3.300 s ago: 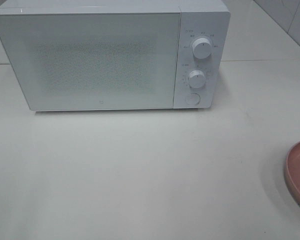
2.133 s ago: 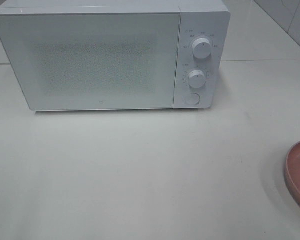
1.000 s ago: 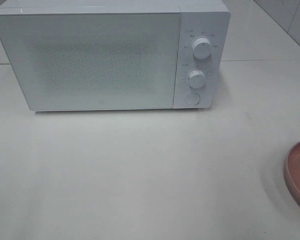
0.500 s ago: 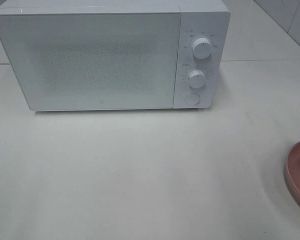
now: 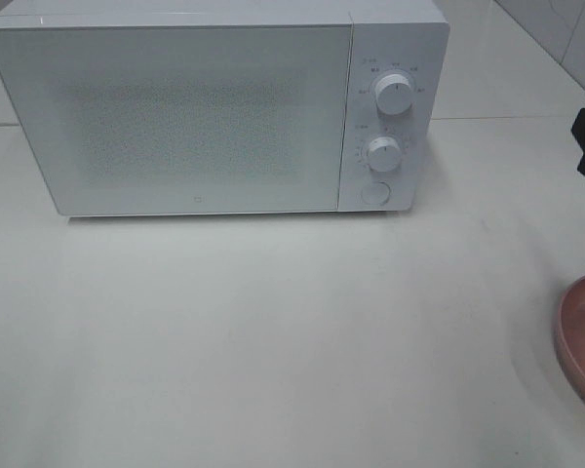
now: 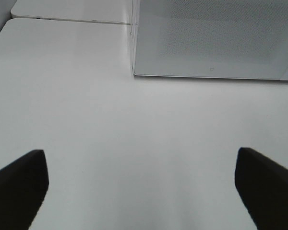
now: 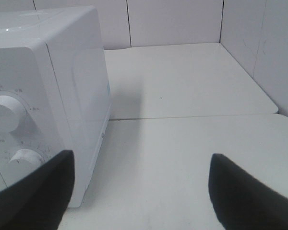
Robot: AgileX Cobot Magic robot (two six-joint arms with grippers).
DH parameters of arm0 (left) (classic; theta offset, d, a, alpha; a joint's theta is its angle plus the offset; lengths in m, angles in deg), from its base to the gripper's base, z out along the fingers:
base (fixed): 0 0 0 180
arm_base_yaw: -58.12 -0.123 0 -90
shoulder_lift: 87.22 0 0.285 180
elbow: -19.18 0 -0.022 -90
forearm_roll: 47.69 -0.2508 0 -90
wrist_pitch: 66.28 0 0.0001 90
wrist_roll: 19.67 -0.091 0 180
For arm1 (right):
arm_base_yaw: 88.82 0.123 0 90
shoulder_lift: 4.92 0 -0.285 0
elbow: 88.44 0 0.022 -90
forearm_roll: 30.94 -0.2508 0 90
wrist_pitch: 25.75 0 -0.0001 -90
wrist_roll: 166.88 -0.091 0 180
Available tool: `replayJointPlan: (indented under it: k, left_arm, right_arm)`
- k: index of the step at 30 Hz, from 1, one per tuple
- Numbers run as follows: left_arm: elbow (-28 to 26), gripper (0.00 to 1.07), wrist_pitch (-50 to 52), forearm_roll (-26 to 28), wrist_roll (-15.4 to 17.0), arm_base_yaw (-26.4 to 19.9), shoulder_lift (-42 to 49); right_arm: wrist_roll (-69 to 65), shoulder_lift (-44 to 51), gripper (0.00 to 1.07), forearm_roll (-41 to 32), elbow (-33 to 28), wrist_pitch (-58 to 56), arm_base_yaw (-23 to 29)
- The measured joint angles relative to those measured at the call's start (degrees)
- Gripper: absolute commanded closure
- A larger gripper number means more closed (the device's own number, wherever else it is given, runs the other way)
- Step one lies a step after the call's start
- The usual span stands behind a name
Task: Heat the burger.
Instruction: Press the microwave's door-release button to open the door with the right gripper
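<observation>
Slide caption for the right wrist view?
Right jaws open over the white table, microwave and its two dials alongside.

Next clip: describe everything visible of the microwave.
The white, boxy microwave stands upright on the pale table, towards the back. Its wide door is shut, and a speckled mesh window hides the inside. The panel right of the door carries an upper knob and a lower knob, both ringed by unreadable markings, with a round button below. The casing looks smooth and slightly glossy. Only the table touches it.
</observation>
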Motion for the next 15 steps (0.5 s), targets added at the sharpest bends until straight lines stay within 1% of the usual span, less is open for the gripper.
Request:
replayJointPlan:
  k: [1, 2, 3, 4, 5, 6, 7, 8, 9, 10, 11, 12, 13, 14, 15]
  left_arm:
    - [0.0, 0.09, 0.0, 0.0, 0.0, 0.0, 0.0]
    - [0.0, 0.09, 0.0, 0.0, 0.0, 0.0, 0.0]
    - [0.0, 0.09, 0.0, 0.0, 0.0, 0.0, 0.0]
    - [0.0, 0.09, 0.0, 0.0, 0.0, 0.0, 0.0]
    - [0.0, 0.09, 0.0, 0.0, 0.0, 0.0, 0.0]
    - [0.0, 0.09, 0.0, 0.0, 0.0, 0.0, 0.0]
    - [0.0, 0.09, 0.0, 0.0, 0.0, 0.0, 0.0]
    - [0.0, 0.09, 0.0, 0.0, 0.0, 0.0, 0.0]
    - [0.0, 0.09, 0.0, 0.0, 0.0, 0.0, 0.0]
    - [0.0, 0.09, 0.0, 0.0, 0.0, 0.0, 0.0]
    - [0.0, 0.09, 0.0, 0.0, 0.0, 0.0, 0.0]
    - [0.0, 0.09, 0.0, 0.0, 0.0, 0.0, 0.0]
    - [0.0, 0.09, 0.0, 0.0, 0.0, 0.0, 0.0]
    - [0.0, 0.09, 0.0, 0.0, 0.0, 0.0, 0.0]
    - [0.0, 0.09, 0.0, 0.0, 0.0, 0.0, 0.0]
  right_arm:
    - [0.6, -2.6, 0.35, -0.9, 0.0, 2.0, 1.7]
    - [0.6, -2.6, 0.35, -0.9, 0.0, 2.0, 1.7]
    - [1.5, -3.7, 0.35, -1.3, -0.1, 3.3, 2.8]
    - [4.0, -6.2, 0.35, -3.3, -0.5, 5.7, 6.1]
    - [4.0, -6.2, 0.35, -3.3, -0.5, 5.7, 6.1]
    - [5.9, -7.7, 0.35, -4.9, -0.6, 6.9, 8.1]
    - [9.6, -10.7, 0.35, -8.8, -0.7, 8.8, 11.9]
    - [9.6, -10.7, 0.35, -8.8, -0.7, 8.8, 11.9]
    - [12.0, -12.3, 0.35, -11.5, -0.8, 9.9, 14.1]
    - [16.7, -14.9, 0.35, -16.8, -0.8, 11.9, 18.1]
    - [16.7, -14.9, 0.35, -16.8, -0.8, 11.9, 18.1]
    - [20.3, -17.4, 0.35, -23.5, -0.8, 14.5, 22.6]
    - [20.3, -17.4, 0.35, -23.5, -0.8, 14.5, 22.6]
    - [22.0, -18.7, 0.35, -27.0, -0.8, 15.9, 24.7]
    - [23.9, -21.0, 0.35, -32.7, -0.7, 18.6, 28.2]
